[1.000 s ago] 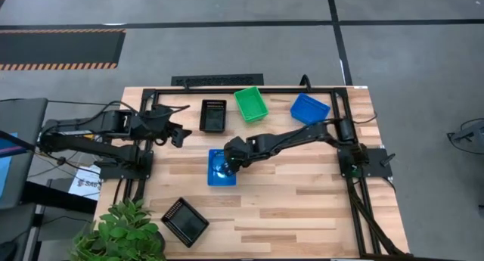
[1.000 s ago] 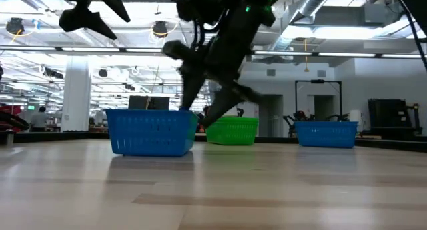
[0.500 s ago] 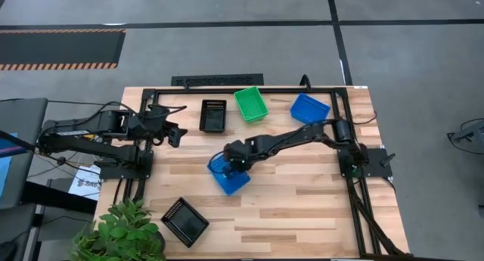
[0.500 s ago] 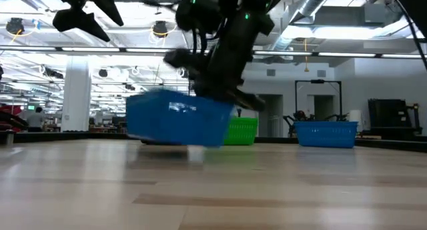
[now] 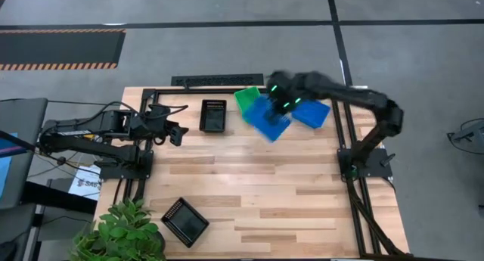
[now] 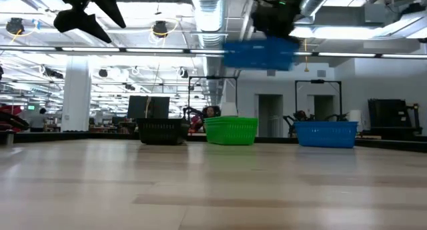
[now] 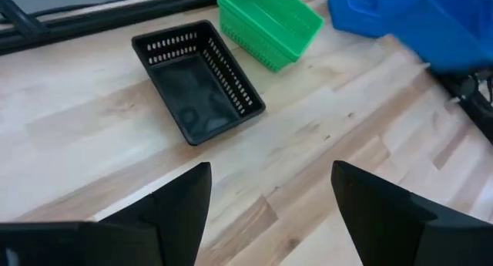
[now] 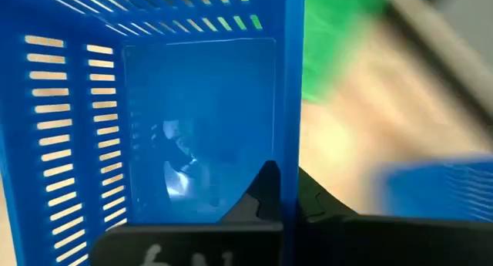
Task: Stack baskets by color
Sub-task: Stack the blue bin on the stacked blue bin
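Note:
My right gripper (image 5: 280, 102) is shut on a blue basket (image 5: 268, 119) and holds it high above the table's far right part, between a green basket (image 5: 246, 98) and a second blue basket (image 5: 314, 112) that stand on the wood. The low view shows the held basket (image 6: 260, 55) well above the green one (image 6: 231, 131) and the blue one (image 6: 327, 133). A black basket (image 5: 213, 115) stands left of the green one. Another black basket (image 5: 185, 221) sits near the front left. My left gripper (image 7: 269, 212) hovers open above the table's left side. My right gripper pinches one side wall (image 8: 291, 119) of the blue basket at its rim, one finger (image 8: 266, 190) inside the basket and the other outside. The fingers come from above, slanting down. The basket hangs below them, tilted, lifted clear of the table.
A potted plant (image 5: 121, 234) stands at the front left corner. A black metal frame (image 5: 227, 91) runs along the table's far edge and sides. Bare wood (image 5: 287, 193) spans the middle and near right of the table.
My right gripper has shut on the blue basket's wall in the table's middle. It tipped the basket up off the wood, then swung it up and toward the far right, over the gap between the green and blue baskets. The left arm has kept still.

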Robot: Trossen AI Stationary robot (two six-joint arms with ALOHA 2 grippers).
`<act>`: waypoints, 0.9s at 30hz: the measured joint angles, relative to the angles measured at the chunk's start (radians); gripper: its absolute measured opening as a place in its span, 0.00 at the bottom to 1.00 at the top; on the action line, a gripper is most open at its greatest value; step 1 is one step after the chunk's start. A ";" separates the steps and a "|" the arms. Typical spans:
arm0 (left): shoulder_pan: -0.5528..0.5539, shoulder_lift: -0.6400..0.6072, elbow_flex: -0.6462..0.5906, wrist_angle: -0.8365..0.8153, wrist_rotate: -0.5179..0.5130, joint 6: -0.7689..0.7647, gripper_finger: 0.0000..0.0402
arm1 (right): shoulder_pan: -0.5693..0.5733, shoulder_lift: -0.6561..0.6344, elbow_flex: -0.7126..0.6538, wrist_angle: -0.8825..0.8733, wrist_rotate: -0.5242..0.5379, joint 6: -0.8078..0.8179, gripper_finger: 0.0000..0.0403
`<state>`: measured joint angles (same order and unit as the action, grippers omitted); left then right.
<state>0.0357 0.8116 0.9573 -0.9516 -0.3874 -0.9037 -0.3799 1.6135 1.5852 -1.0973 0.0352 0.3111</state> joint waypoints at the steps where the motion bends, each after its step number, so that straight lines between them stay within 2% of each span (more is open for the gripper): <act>1: 0.000 0.000 0.000 0.000 -0.008 -0.002 0.64 | -0.041 -0.018 0.000 -0.054 0.033 -0.061 0.01; 4: 0.000 0.000 0.000 0.000 -0.029 -0.024 0.64 | -0.156 -0.035 0.000 -0.181 0.115 -0.214 0.01; 7: 0.000 0.000 0.000 -0.001 -0.058 -0.037 0.64 | -0.272 -0.034 -0.003 -0.237 0.128 -0.311 0.01; 15: 0.010 0.000 0.000 -0.001 -0.081 -0.086 0.64 | -0.480 -0.037 -0.004 -0.234 0.191 -0.477 0.00; 21: 0.024 0.000 0.000 -0.001 -0.095 -0.088 0.64 | -0.544 -0.037 -0.022 -0.236 0.203 -0.505 0.00; 27: 0.039 0.000 0.000 -0.001 -0.096 -0.088 0.64 | -0.538 -0.060 -0.199 -0.161 0.203 -0.526 0.00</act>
<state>0.0745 0.8116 0.9573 -0.9524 -0.4835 -0.9915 -0.9180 1.5538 1.3864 -1.2581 0.2380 -0.2149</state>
